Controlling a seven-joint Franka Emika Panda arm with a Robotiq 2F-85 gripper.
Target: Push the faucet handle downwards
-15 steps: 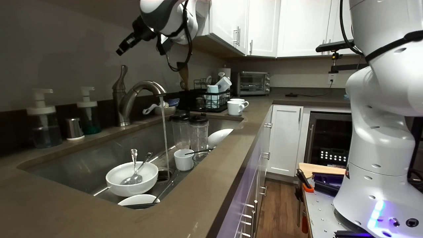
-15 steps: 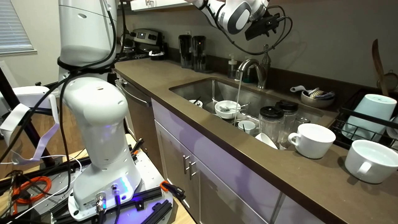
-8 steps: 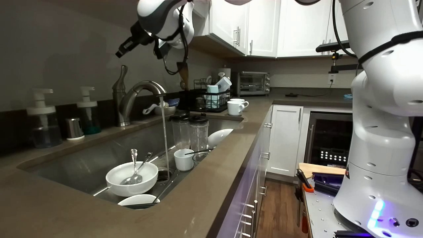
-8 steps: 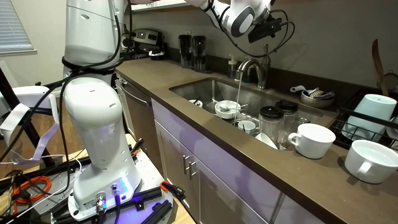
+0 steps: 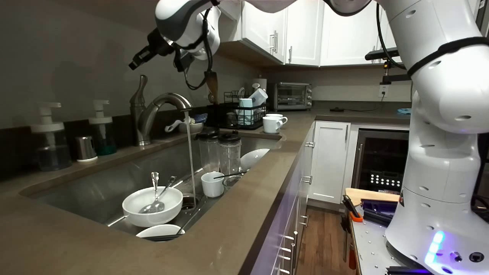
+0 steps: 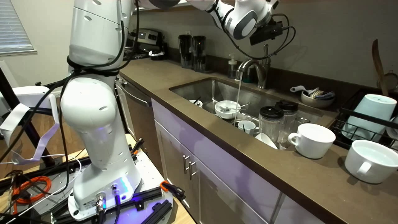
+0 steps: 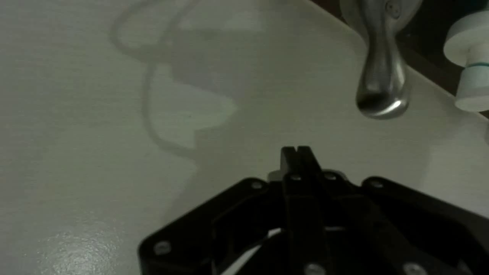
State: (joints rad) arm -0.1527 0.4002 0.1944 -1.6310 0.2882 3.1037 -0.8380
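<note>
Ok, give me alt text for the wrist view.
A black gripper, closed and empty, points toward a pale wall, with the metal faucet handle apart from it at upper right. A white soap pump shows at the right edge; shadows mark the wall.

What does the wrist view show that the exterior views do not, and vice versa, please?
Only the wrist view plainly shows the tool shut, with nothing between its jaws. Only the exterior views show the running water, the sink and a white bowl in it. All share the faucet handle and at least one soap pump.
</note>
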